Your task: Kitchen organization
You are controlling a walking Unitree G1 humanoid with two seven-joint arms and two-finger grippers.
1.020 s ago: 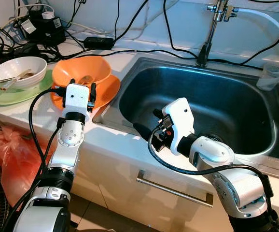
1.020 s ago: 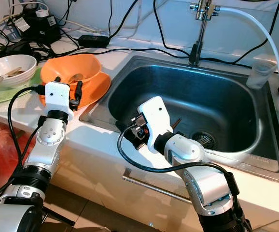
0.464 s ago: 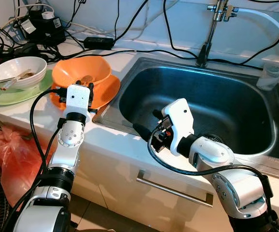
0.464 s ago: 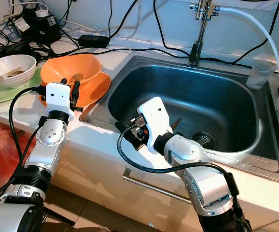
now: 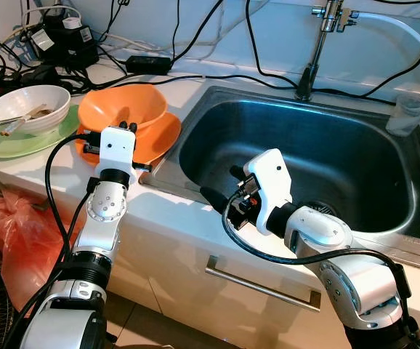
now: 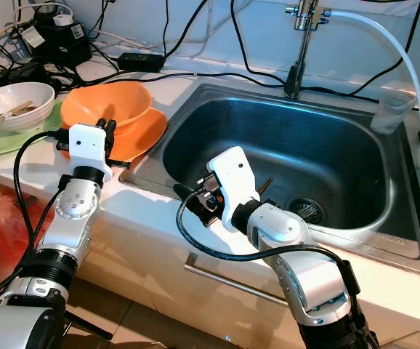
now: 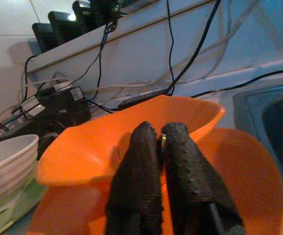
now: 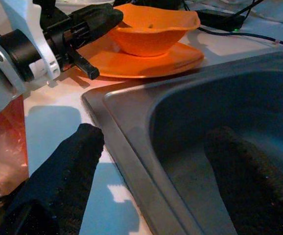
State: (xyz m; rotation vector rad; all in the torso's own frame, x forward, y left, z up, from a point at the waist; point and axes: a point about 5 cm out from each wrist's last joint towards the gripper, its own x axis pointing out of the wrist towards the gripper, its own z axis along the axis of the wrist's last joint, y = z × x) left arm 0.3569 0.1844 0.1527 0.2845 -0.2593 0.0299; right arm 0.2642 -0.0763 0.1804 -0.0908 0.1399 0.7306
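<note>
An orange bowl [image 5: 123,109] stands on an orange plate [image 5: 163,138] on the counter, left of the steel sink [image 5: 195,123]. My left gripper [image 5: 126,128] is at the bowl's near side, over the plate. In the left wrist view its fingers [image 7: 136,166] are close together in front of the bowl [image 7: 82,147], and something small and yellowish shows between their tips. My right gripper [image 5: 223,184] is open at the sink's front left corner. One finger [image 8: 68,181] is over the counter edge and the other [image 8: 249,171] is inside the basin.
A white bowl [image 5: 28,105] holding utensils sits on a green plate [image 5: 14,145] at the far left. Cables and power adapters [image 5: 65,40] crowd the back of the counter. A faucet [image 5: 319,43] and a clear cup [image 5: 411,113] stand behind the sink. A red bag [image 5: 14,233] hangs below.
My left gripper's fingers, spread apart before, have come close together at the near side of the orange bowl. The right arm has not moved.
</note>
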